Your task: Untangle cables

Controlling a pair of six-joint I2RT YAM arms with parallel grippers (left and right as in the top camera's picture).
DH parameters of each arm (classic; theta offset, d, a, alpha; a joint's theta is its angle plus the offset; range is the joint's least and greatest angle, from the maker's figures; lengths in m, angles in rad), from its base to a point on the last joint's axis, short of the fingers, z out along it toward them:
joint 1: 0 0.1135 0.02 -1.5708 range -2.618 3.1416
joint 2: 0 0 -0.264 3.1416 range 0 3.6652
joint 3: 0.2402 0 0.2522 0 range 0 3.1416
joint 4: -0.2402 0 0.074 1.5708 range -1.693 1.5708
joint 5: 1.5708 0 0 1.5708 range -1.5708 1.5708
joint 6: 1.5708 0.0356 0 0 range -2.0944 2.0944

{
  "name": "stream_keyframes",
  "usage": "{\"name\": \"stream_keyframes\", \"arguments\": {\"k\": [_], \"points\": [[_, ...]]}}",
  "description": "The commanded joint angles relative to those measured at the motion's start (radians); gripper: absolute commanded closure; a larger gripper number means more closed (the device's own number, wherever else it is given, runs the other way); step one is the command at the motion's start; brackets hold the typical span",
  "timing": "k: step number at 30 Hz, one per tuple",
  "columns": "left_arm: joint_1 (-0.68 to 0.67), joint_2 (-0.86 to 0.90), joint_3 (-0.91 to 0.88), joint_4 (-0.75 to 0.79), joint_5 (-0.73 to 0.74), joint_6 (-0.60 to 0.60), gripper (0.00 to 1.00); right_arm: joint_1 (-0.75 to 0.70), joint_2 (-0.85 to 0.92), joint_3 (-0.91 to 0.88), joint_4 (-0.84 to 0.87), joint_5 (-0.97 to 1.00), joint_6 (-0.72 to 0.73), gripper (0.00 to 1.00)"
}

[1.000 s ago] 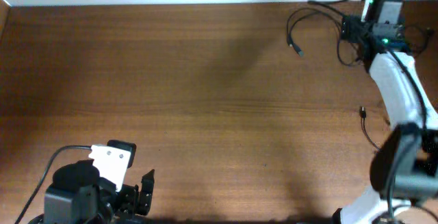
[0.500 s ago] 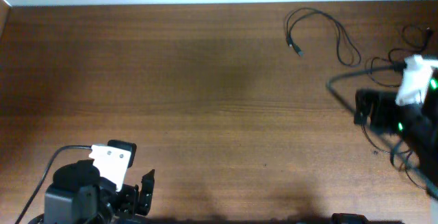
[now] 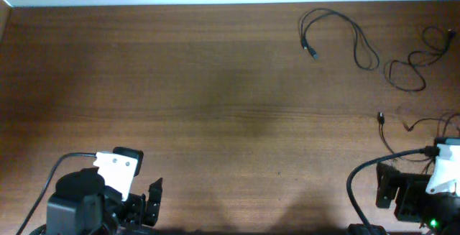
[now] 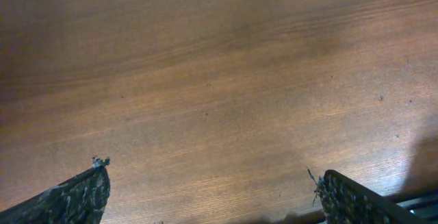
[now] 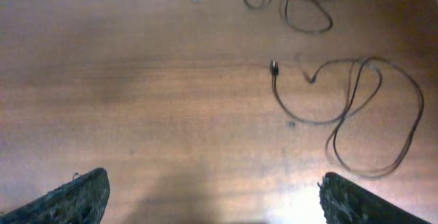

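Three thin black cables lie loosely looped and apart along the worktop's right side, each showing a small plug end.

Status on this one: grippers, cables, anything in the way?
Left gripper open, empty. Right gripper open, empty. Cables loose on table near right gripper, unheld. Nothing blocking.

Open wood runs across the left and middle of the table — wide room there for either arm. The obstacles I see sit on the right. The far cable loops along the back edge, its plug end pointing inward. The near cable lies in loose loops ahead of the right gripper, off to its right side. Straight ahead and to the left of that gripper is bare wood. The left gripper has its fingers spread wide — plain wood between and beyond them. A strip of wood separates the cables.
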Motion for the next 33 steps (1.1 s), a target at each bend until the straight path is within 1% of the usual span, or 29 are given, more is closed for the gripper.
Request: {"name": "stream_keyframes", "arguments": {"k": [1, 3, 4, 7, 10, 12, 13, 17, 19, 21, 24, 29, 33], "points": [[-0.003, -0.002, 0.006, 0.002, -0.006, 0.012, 0.01, 0.004, -0.016, -0.002, -0.047, -0.005, 0.011, 0.02], [-0.003, -0.002, 0.006, 0.002, -0.006, 0.012, 0.01, 0.004, -0.072, -0.015, -0.050, -0.004, 0.011, 0.02], [-0.003, -0.002, 0.006, 0.002, -0.006, 0.012, 0.01, 0.004, -0.168, -0.084, -0.037, -0.004, 0.011, 0.02], [-0.003, -0.002, 0.006, 0.002, -0.006, 0.012, 0.01, 0.004, -0.384, -0.314, 0.198, 0.002, 0.011, 0.02], [-0.003, -0.002, 0.006, 0.002, -0.006, 0.012, 0.01, 0.004, -0.597, -0.576, 0.506, -0.001, 0.011, 0.02], [-0.003, -0.002, 0.006, 0.002, -0.006, 0.012, 0.01, 0.004, -0.717, -0.780, 0.682, 0.002, 0.011, 0.02], [-0.003, -0.002, 0.006, 0.002, -0.006, 0.012, 0.01, 0.004, -0.753, -0.883, 0.790, 0.002, 0.011, 0.02], [-0.003, -0.002, 0.006, 0.002, -0.006, 0.012, 0.01, 0.004, -0.752, -1.184, 1.184, -0.002, 0.011, 0.02], [-0.003, -0.002, 0.006, 0.002, -0.006, 0.012, 0.01, 0.004, -0.752, -1.279, 1.305, -0.002, 0.011, 0.02], [-0.003, -0.002, 0.006, 0.002, -0.006, 0.012, 0.01, 0.004, -0.752, -1.350, 1.390, -0.002, 0.011, 0.02], [-0.003, -0.002, 0.006, 0.002, -0.006, 0.012, 0.01, 0.003, -0.753, -1.416, 1.434, -0.001, 0.011, 0.02], [-0.003, -0.002, 0.006, 0.002, -0.006, 0.012, 0.01, 0.003, -0.753, -1.427, 1.446, 0.008, 0.010, 0.02], [-0.003, -0.002, 0.006, 0.002, -0.006, 0.012, 0.01, 0.003, -0.753, -1.438, 1.530, 0.010, 0.011, 0.01]]}}
